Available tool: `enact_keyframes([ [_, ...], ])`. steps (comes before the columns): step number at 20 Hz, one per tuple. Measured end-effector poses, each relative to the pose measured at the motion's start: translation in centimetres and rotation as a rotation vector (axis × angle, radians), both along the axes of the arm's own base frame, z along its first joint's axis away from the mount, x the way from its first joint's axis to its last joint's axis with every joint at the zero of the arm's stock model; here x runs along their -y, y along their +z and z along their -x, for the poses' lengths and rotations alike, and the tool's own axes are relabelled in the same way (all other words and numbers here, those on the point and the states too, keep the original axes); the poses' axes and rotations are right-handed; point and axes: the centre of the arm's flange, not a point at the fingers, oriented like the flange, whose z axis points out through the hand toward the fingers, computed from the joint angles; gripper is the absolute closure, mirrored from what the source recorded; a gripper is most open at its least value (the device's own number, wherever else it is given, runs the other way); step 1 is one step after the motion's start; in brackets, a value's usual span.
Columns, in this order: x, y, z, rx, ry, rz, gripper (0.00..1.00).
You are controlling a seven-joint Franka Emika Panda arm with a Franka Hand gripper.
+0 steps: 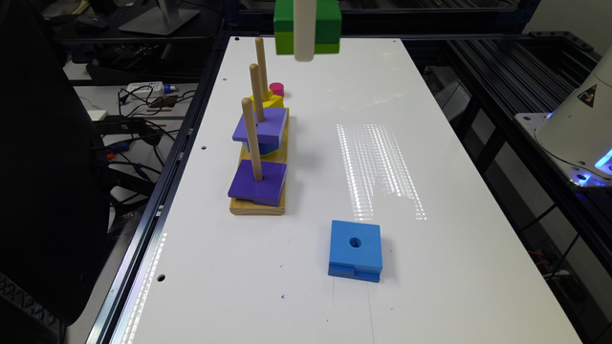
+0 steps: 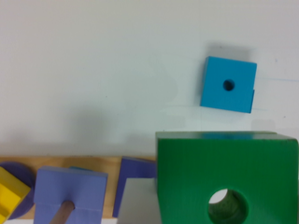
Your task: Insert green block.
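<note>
The green block [image 1: 326,24], dark green over lime green, hangs high above the far end of the table, just to the exterior view's right of the far peg [image 1: 261,62]. My gripper [image 1: 304,52] is shut on it, a white finger crossing its front face. In the wrist view the green block [image 2: 201,168] sits close to the camera with its round hole showing and a grey finger [image 2: 138,203] against its side. Below it lies the wooden base [image 2: 88,163].
The wooden base [image 1: 258,206] carries three upright pegs, with purple square blocks [image 1: 258,184] [image 1: 262,125] on the near and middle ones, and a yellow block [image 1: 271,101] and a pink cylinder [image 1: 276,89] behind. A blue square block [image 1: 355,250] [image 2: 229,85] lies on the white table [image 1: 430,143].
</note>
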Motion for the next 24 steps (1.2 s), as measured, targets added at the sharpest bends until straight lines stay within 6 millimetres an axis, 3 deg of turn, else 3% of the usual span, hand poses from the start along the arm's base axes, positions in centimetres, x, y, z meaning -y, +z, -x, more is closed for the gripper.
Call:
enact_keyframes([
  [13,1.3,-3.3,-1.7,0.011,-0.001,-0.004,1.0],
  [24,1.8,-4.5,-2.4,0.015,-0.001,-0.004,1.0],
])
